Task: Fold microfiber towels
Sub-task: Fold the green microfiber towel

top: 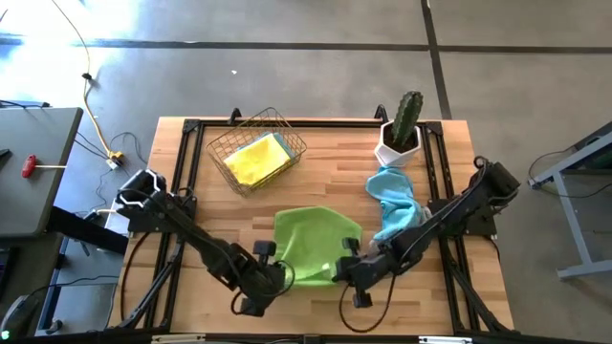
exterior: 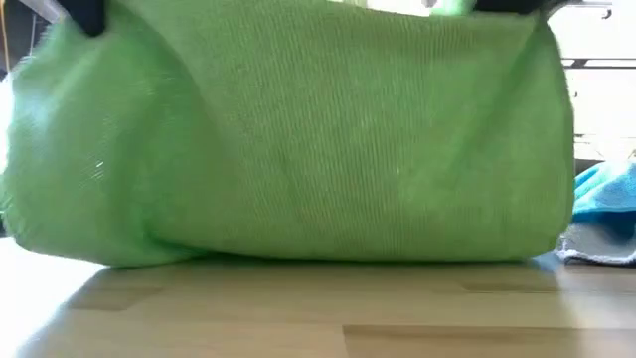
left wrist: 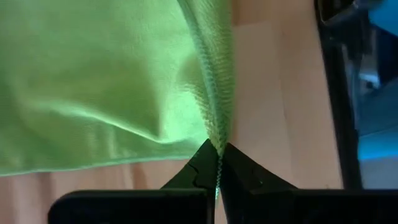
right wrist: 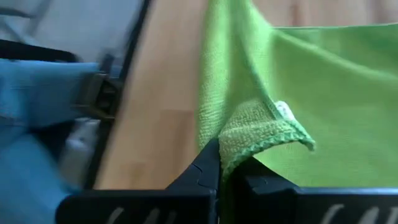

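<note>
A lime green towel [top: 316, 244] lies at the table's middle near the front, and its near edge is raised; in the low view the towel [exterior: 298, 129] fills most of the picture. My left gripper [top: 283, 277] is shut on its near left corner. My right gripper [top: 340, 271] is shut on its near right corner. A light blue towel [top: 394, 201] lies crumpled at the right. A yellow towel [top: 254, 161] lies in the wire basket [top: 287, 143], with a blue edge showing beside it. My left gripper pinches the green towel's stitched hem [left wrist: 217, 144] between its two fingertips, coming from the table's near side. The cloth spreads away from the fingers and its far part lies on the table [exterior: 298, 254]. My right gripper pinches the green towel's corner [right wrist: 247, 138], by the white tag, between its two fingertips, coming from the near side. The corner is bunched and folded over at the fingers. The rest of the towel runs away toward the table.
A cactus in a white pot [top: 402, 129] stands at the far right, just behind the blue towel. The wire basket stands at the far side, left of the middle. Black frame rails [top: 435, 182] run along the table's sides. Bare wood shows at the far left.
</note>
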Controlling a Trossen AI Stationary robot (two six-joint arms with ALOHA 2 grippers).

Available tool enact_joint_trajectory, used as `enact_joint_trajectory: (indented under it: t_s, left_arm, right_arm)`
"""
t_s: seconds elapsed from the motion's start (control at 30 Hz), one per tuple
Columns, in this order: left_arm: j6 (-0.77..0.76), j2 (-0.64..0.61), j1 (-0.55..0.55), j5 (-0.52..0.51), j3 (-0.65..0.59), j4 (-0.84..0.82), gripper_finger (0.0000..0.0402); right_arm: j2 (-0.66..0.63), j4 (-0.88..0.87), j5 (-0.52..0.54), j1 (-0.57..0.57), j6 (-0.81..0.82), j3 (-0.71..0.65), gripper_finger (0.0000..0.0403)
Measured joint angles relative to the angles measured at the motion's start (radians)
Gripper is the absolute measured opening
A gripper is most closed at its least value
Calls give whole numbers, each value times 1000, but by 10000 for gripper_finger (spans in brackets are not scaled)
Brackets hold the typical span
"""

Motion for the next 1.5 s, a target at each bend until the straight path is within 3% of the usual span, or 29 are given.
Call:
enact_joint_trajectory:
  t_s: [0.13,0.23,0.33,0.5,0.6,0.73,0.8,0.87,0.93,1.0,1.07,1.1,1.27,1.4,1.5]
  left_arm:
    - [7,-38,43,-137,0,-86,0]
    - [79,-85,77,-337,2,-155,0]
    - [235,-131,116,-555,3,-166,0]
    - [526,-220,193,-831,17,-177,0]
    - [660,-255,239,-996,75,-169,0]
    - [800,-287,300,-1149,171,-132,0]
    - [772,-302,320,-1143,207,-118,0]
    - [680,-312,317,-1064,227,-100,0]
    - [557,-323,300,-882,223,-139,0]
    - [390,-316,272,-637,223,-180,0]
    - [234,-293,240,-413,223,-239,0]
    - [183,-269,215,-355,222,-260,0]
    - [73,-123,67,-283,145,-215,0]
    - [47,19,5,-193,102,-180,0]
    - [51,110,-20,-111,99,-164,0]
  right_arm:
    - [-19,-98,133,-23,-85,42,0]
    - [-28,-220,342,-41,-226,113,0]
    - [-27,-328,537,-69,-417,196,0]
    - [-27,-499,765,-145,-645,356,0]
    - [-30,-603,847,-200,-783,465,0]
    - [-31,-703,851,-283,-863,618,0]
    - [-33,-730,839,-313,-812,680,0]
    - [-35,-766,752,-333,-701,718,0]
    - [-35,-793,572,-332,-583,725,0]
    - [-35,-791,381,-317,-480,685,0]
    - [-34,-751,259,-287,-422,598,0]
    - [-34,-712,219,-266,-400,540,0]
    - [-31,-359,63,-136,-295,216,0]
    - [-29,-39,51,-38,-214,23,0]
    - [-25,91,38,11,-125,-52,0]
